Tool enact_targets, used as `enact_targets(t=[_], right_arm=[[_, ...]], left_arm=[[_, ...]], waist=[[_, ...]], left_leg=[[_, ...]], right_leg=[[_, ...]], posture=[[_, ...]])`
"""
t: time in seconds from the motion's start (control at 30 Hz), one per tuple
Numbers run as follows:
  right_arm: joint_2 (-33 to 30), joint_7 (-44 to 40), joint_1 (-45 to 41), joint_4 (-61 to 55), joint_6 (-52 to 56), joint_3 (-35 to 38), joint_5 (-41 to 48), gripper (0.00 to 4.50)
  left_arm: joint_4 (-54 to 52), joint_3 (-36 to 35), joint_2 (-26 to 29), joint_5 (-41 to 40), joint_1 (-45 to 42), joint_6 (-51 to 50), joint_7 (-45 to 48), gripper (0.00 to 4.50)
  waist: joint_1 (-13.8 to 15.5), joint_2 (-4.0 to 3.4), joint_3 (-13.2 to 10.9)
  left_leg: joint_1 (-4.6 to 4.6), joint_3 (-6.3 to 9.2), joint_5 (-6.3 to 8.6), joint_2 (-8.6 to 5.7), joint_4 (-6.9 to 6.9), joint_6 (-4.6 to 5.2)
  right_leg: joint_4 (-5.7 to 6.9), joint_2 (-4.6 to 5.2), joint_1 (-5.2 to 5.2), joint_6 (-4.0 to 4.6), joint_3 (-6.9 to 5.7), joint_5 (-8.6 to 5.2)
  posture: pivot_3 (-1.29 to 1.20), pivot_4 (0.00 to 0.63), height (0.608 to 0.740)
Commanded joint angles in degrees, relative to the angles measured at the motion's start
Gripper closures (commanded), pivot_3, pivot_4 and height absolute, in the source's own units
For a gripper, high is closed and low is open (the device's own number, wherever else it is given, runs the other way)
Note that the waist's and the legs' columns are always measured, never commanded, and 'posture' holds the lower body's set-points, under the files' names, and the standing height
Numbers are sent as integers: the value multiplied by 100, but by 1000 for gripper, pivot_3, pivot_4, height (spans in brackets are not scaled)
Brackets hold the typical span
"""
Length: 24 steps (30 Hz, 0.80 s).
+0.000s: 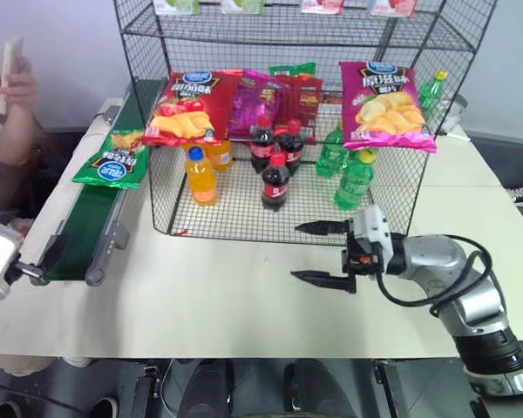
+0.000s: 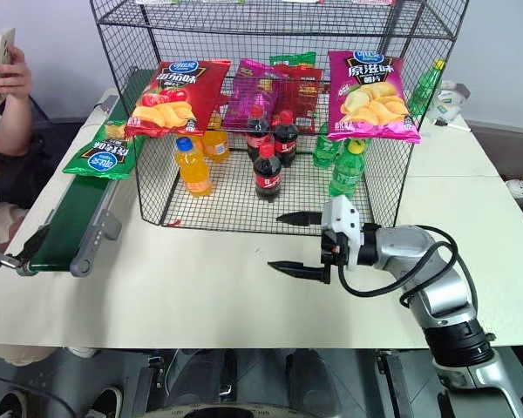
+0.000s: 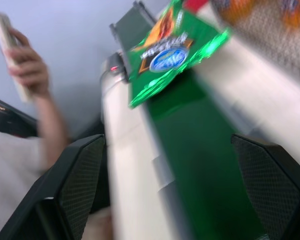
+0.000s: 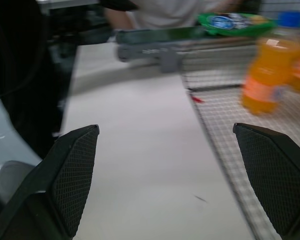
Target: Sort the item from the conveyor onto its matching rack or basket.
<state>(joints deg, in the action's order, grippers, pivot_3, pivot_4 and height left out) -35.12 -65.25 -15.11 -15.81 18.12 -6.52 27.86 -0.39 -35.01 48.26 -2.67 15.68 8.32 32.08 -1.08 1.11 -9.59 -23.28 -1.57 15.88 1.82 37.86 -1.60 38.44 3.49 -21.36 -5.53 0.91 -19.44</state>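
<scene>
Both pairs of fingers stand spread wide with nothing between them. I see the right gripper point(image 1: 318, 252) held level over the table point(image 1: 244, 305), its tips pointing toward the conveyor point(image 1: 91, 222), with the black wire rack point(image 1: 288, 131) just beyond them. Ahead of my left gripper point(image 3: 172, 195) the belt runs away between its fingers point(image 3: 77, 175), and the green chip bag point(image 1: 113, 158) lies flat on the belt about midway along, beside the rack's corner.
</scene>
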Motion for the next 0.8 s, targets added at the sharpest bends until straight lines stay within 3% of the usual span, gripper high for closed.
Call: enact_targets(t=[0.03, 0.3, 0.8], right_arm=[[254, 89, -129, -95, -519, -463, -500, 0], [617, 326, -302, 253, -1015, -729, -970, 0], [529, 420, -358, 241, -991, -655, -971, 0]], left_arm=[[260, 170, 284, 925, 150, 990, -339, 53], [736, 226, 529, 1688, 173, 1795, -889, 53], [1543, 931, 616, 1708, -318, 2284, -979, 53]], waist=[[-3, 0, 0], [-5, 0, 0], [-6, 0, 0]], left_leg=[[0, -1, 0, -1, 0, 0], [-3, -1, 1, -1, -1, 0], [-3, -2, 1, -2, -2, 0]], right_leg=[[0, 2, 0, 0, 1, 0], [0, 7, -6, 1, -1, 0], [3, 6, -6, -1, -4, 1]], posture=[[0, 150, 739], [0, 150, 739], [0, 150, 739]])
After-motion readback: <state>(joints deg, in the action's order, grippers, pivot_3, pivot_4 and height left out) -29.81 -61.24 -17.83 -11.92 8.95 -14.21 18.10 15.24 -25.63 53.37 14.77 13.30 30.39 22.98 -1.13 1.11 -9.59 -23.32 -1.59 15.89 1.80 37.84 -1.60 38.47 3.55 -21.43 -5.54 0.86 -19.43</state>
